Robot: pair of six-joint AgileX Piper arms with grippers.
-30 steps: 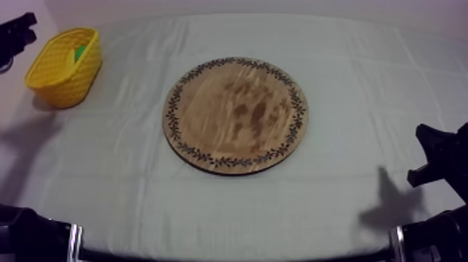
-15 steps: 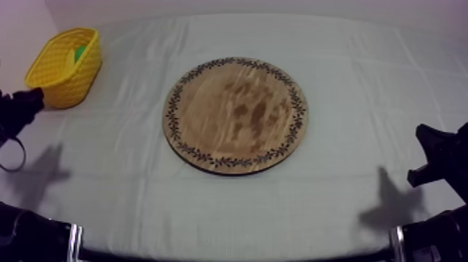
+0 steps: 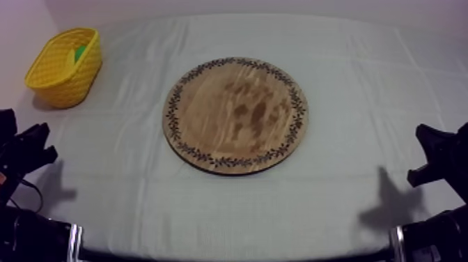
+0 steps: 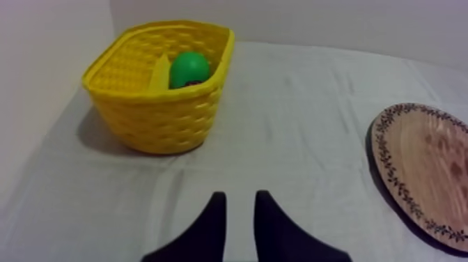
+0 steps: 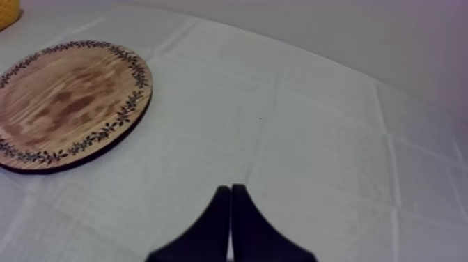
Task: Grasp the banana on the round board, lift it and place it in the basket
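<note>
On a creased grey-white cloth [image 3: 362, 83] before a pale wall [image 4: 313, 21] sit one round wooden board [image 3: 235, 115] with a leafy rim and one woven yellow basket [image 4: 164, 118]. One banana [image 4: 161, 73] and one smooth green pear [image 4: 189, 68] stand inside the basket. Near it the left gripper [image 4: 240, 198] gapes on nothing; the right gripper [image 5: 230, 189] is clenched to a wedge.

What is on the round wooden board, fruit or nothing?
Nothing: it is empty. The wooden board shows bare wood inside its patterned rim, seen from above and from both wrist views.
</note>
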